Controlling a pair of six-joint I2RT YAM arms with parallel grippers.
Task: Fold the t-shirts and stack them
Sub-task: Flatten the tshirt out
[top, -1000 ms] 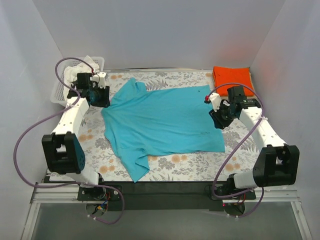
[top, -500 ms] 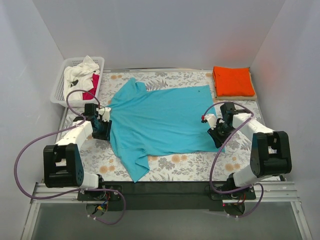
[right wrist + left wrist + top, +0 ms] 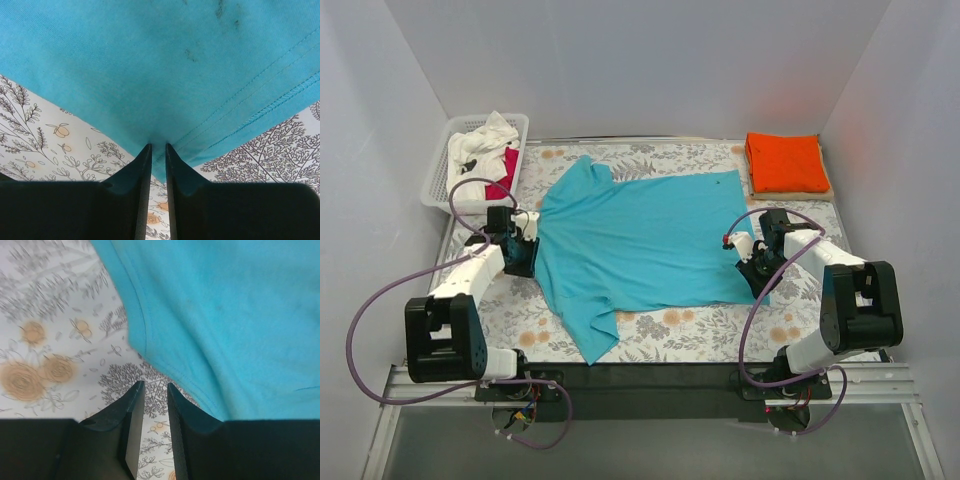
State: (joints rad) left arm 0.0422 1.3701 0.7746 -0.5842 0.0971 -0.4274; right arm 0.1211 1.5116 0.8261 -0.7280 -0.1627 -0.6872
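Both arms have drawn back from the far side of the tabletop (image 3: 710,335) and dropped to cloth level. Over the last instant they have barely shifted while their jaws narrowed.

**Position of the work.** The teal t-shirt (image 3: 640,245) lies spread flat across the middle of the tabletop, unfolded, and has not visibly moved. A folded orange t-shirt (image 3: 785,162) sits at the far right corner. The basket (image 3: 438,180) at the far left corner holds white and red-pink cloth.

**Left pincer** (image 3: 528,262). It is down at the left edge of the teal t-shirt. In the wrist view the left pincer (image 3: 155,385) shows a narrow gap with only printed tabletop in it. The hem runs just beside its right finger, so no cloth is gripped.

**Right pincer** (image 3: 761,285). It is at the shirt's near right corner. In the wrist view the right pincer (image 3: 158,146) has its jaws almost together with that corner between the tips. Creases converge there, so this reads as a pinch on the cloth.

**Meaning for the task.** The step in hand appears to be taking hold for the first fold. The right side looks ready. The left side probably needs to move onto the hem before any lift, or the fold would be pulled from one side only.
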